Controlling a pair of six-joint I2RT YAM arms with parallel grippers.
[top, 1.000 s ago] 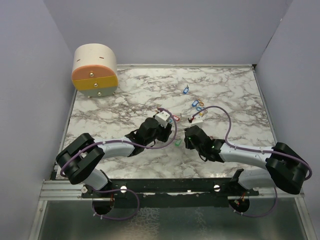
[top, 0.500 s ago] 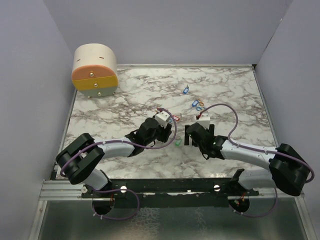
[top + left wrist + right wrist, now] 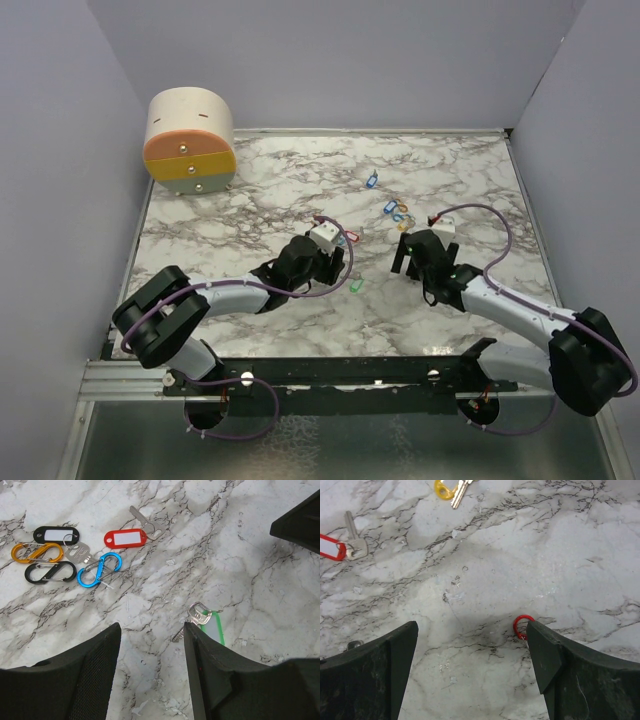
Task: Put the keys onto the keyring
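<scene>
A white marble-patterned table (image 3: 250, 200) with grey veining is enclosed by plain lavender walls (image 3: 350, 60). At its far left corner stands a round cream drawer box (image 3: 190, 140) with an orange and a yellow front.

Near the middle of the table the left gripper (image 3: 151, 626) is held low. Its two black fingers are parted and nothing is clasped between them. A green plastic key tag (image 3: 214, 626), with a silver ring and a small metal key attached, lies flat on the marble just beside the outer edge of the right-hand finger (part of the tag is hidden behind that finger).

Farther out and to the left in the left wrist view, a red plastic key tag (image 3: 125, 538) with a silver key is laid beside a small cluster. The cluster is made up of a black plastic key tag (image 3: 52, 532), an orange S-shaped carabiner (image 3: 37, 552), a black S-shaped carabiner (image 3: 50, 571) and a blue S-shaped carabiner (image 3: 100, 569).

The right gripper (image 3: 472, 625) is placed to the right of the left one, apart from it. Its fingers are spread wide, released, with only bare marble between them. A small red loop (image 3: 521, 626) lies against the inner edge of its right-hand finger; whether it is a whole ring cannot be told. A yellow plastic key tag (image 3: 444, 488) with a key is seen at the far edge of the right wrist view.
</scene>
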